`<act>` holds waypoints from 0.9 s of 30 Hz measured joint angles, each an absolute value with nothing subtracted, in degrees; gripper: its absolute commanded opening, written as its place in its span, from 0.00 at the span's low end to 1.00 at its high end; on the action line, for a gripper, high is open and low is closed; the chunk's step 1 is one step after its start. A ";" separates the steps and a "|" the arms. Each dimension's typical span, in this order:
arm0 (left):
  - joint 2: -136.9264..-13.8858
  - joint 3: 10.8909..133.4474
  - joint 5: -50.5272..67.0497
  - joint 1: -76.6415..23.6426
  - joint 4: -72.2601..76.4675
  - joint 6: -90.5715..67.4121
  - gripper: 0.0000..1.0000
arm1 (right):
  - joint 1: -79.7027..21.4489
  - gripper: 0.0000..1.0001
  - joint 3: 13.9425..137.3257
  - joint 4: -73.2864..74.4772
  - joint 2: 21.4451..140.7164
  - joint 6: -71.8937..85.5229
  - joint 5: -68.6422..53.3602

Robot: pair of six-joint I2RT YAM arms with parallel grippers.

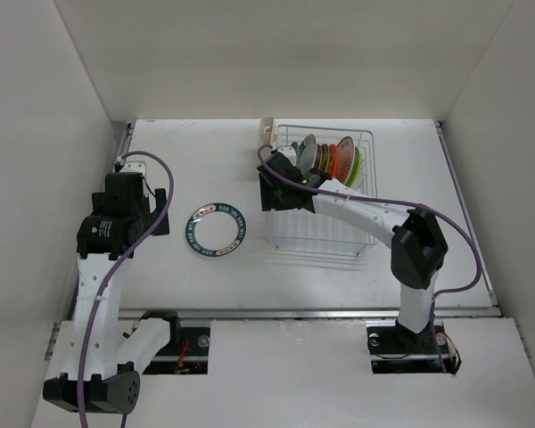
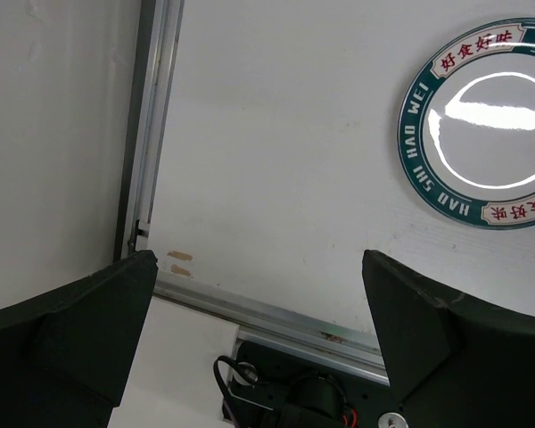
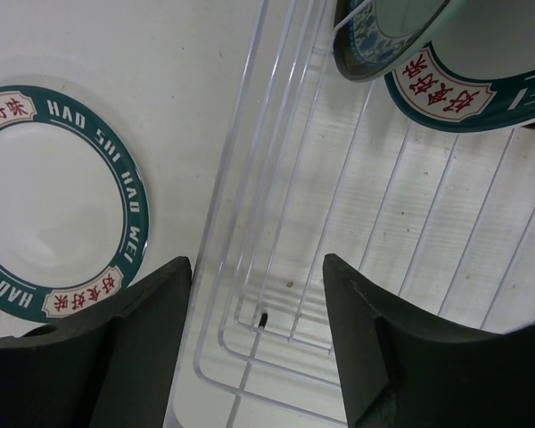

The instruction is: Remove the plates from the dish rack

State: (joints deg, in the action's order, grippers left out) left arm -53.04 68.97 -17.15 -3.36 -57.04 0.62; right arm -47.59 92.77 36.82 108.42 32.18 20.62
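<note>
The teal-rimmed plate (image 2: 481, 116) lying on the desk (image 2: 276, 134) runs off the right edge of the left wrist view. The right wrist view cuts it at the left edge. That view's top edge also crops two plates standing in the dish rack (image 3: 276, 178): a second teal-lettered plate (image 3: 468, 94) and a blue-patterned plate (image 3: 374, 53) overlapping it. From above, the right end effector (image 1: 281, 187) and its arm cover part of the rack's left side and middle. The packed plates (image 1: 334, 159) overlap too tightly to count, and their patterns are too small to read.
</note>
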 measured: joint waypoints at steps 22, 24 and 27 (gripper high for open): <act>-53.01 67.94 -17.12 -3.36 -56.77 0.62 1.00 | -49.54 0.00 90.13 34.92 108.51 35.38 23.97; -53.01 67.94 -17.12 -3.36 -56.77 0.62 1.00 | -49.52 0.03 89.86 34.96 108.25 35.11 24.14; -53.01 67.94 -17.12 -3.36 -56.77 0.62 1.00 | -49.52 0.68 89.80 35.27 108.14 33.93 24.10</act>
State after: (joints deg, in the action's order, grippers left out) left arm -53.01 67.94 -17.12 -3.36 -56.77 0.62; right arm -49.52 89.80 35.27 108.14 33.93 24.10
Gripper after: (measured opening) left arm 0.997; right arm 0.270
